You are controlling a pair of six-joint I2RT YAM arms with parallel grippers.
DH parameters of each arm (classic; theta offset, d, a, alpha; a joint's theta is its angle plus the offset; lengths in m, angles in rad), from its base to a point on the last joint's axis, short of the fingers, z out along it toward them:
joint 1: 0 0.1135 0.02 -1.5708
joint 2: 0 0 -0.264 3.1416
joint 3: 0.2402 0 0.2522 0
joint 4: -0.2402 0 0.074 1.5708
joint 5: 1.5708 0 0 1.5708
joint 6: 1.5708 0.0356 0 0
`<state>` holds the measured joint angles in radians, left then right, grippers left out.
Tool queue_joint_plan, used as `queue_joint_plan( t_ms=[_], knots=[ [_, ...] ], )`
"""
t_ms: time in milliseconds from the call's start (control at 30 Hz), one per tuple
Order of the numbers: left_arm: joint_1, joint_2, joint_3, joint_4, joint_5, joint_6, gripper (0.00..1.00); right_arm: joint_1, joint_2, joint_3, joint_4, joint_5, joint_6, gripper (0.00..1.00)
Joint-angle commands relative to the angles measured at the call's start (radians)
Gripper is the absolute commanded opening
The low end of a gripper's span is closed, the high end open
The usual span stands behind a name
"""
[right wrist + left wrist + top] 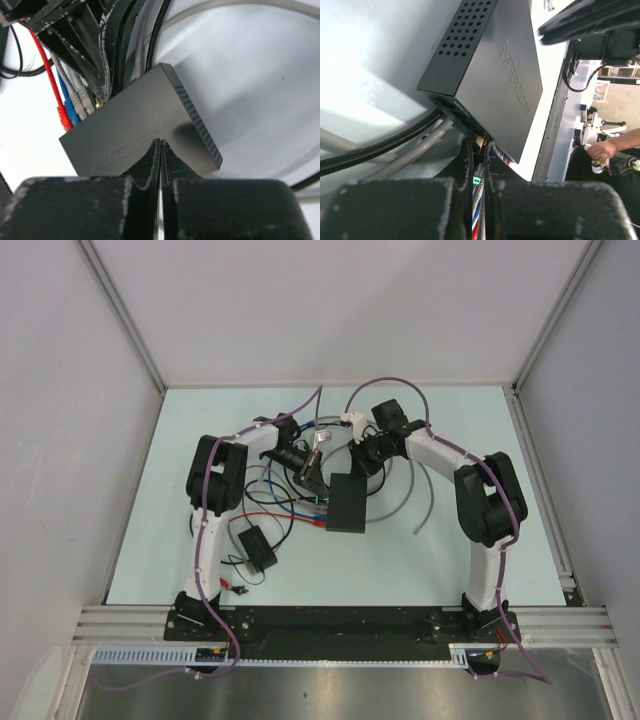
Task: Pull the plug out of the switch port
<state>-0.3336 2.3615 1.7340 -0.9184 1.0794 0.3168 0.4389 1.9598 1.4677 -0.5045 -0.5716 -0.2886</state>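
At switch port (pixel 464 118), plug (pixel 480 140) seated among others (pixel 74 112), left gripper (pixel 478 150) clamping it

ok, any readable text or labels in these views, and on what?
"MERCUSYS": raised brand on top of the switch, partly hidden in the right wrist view.
Background poster: too blurred to read.
Top view: nothing legible.

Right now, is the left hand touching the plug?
Touching. The left wrist view shows the left hand shut on the plug, its fingers pressed against both sides just below the switch.
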Motion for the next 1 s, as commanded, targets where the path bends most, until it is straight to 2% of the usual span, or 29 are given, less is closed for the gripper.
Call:
queue_joint_plan(
  t_ms=[0,500,767,967],
  knots=[
    [-0.015,0.007,0.001,0.046,-0.099,0.001,0.0,0.007,0.028,0.002,0.072,0.003,0.002,0.0],
    [-0.013,0.035,0.035,0.033,-0.092,0.007,0.0,0.075,0.114,-0.001,-0.072,0.047,-0.092,0.0],
    [-0.015,0.039,0.032,0.038,-0.085,-0.001,0.0,0.104,0.125,-0.017,-0.238,0.01,-0.297,0.0],
    [-0.015,0.038,0.022,0.041,-0.084,-0.005,0.0,0.112,0.131,-0.026,-0.246,0.004,-0.319,0.0]
  ],
)
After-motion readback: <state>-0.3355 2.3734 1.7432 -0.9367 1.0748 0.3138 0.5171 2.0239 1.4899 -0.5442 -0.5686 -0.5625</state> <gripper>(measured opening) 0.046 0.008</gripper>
